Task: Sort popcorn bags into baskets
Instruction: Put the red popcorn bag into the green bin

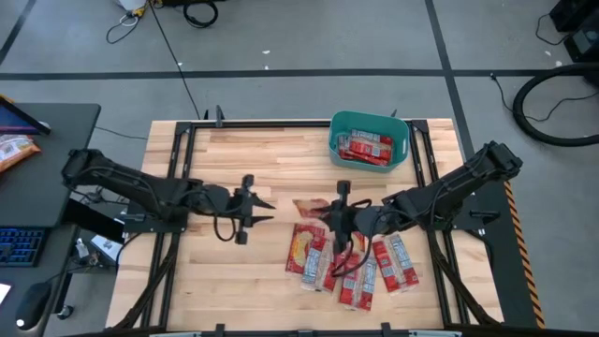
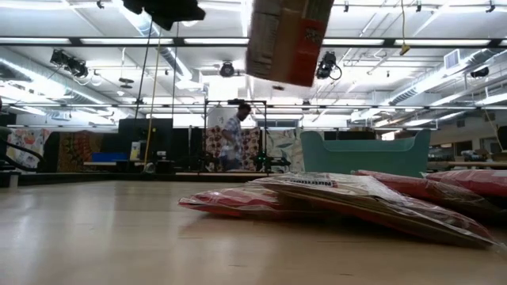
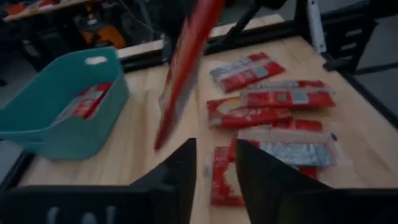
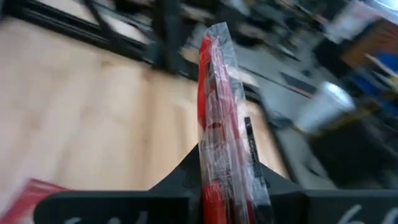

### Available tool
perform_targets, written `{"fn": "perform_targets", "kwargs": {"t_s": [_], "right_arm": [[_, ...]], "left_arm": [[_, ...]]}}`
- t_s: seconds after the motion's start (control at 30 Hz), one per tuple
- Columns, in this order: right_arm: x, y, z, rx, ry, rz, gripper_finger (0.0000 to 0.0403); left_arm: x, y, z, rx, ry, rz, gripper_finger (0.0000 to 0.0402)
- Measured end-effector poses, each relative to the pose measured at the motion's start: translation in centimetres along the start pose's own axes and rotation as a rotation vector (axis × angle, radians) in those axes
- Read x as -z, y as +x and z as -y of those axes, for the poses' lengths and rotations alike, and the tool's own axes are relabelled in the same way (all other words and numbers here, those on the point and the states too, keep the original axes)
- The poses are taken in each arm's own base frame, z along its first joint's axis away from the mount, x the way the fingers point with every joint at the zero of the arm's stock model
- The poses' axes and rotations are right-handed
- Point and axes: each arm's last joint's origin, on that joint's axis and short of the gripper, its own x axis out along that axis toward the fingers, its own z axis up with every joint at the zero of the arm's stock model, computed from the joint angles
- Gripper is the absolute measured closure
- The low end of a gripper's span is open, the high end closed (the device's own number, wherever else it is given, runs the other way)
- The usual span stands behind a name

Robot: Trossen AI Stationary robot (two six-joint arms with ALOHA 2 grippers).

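Observation:
My right gripper (image 1: 339, 212) is over the middle of the table, shut on one red popcorn bag (image 1: 310, 208), which also shows high up in the low view (image 2: 287, 36). Several more red bags (image 1: 348, 264) lie flat in an overlapping pile on the near right part of the table. The teal basket (image 1: 368, 140) stands at the far edge with red bags (image 1: 365, 147) inside. My left gripper (image 3: 215, 177) hovers open left of centre, pointing at the held bag (image 3: 185, 68) and touching nothing. My right gripper pinches the popcorn bag between its two fingers at one end (image 4: 219, 163), seen edge-on in the right wrist view. The fingers come from the table's right. The bag is lifted clear of the table and hangs slanted, its free end (image 3: 160, 140) lowest.
A black frame rail (image 1: 281, 126) runs around the wooden table top. Bare wood (image 1: 253, 164) lies between the two grippers and the far left corner. A dark desk with a keyboard (image 1: 23, 245) stands off the table's left. A person (image 2: 234, 142) stands far back in the room.

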Motion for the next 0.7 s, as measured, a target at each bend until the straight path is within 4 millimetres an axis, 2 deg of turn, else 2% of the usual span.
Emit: {"fn": "perform_targets", "kwargs": {"t_s": [0.1, 0.23, 0.47, 0.7], "right_arm": [[0.3, 0.0, 1.2, 0.161, -0.011, -0.104, 0.0359], [1.4, 0.7, 3.0, 0.354, 0.010, -0.215, 0.0362], [3.5, 2.6, 6.9, 0.499, 0.127, -0.332, 0.0362], [6.2, 3.8, 11.4, 0.631, 0.162, -0.489, 0.0362]], "left_arm": [[0.3, -0.5, -0.1, 0.000, 0.001, -0.008, 0.0260], [1.4, -0.4, 0.0, 0.002, -0.007, -0.038, 0.0257], [3.7, 0.0, 0.3, -0.003, -0.022, -0.063, 0.0259], [4.5, 0.0, 0.4, -0.017, -0.019, -0.080, 0.0260]]}}
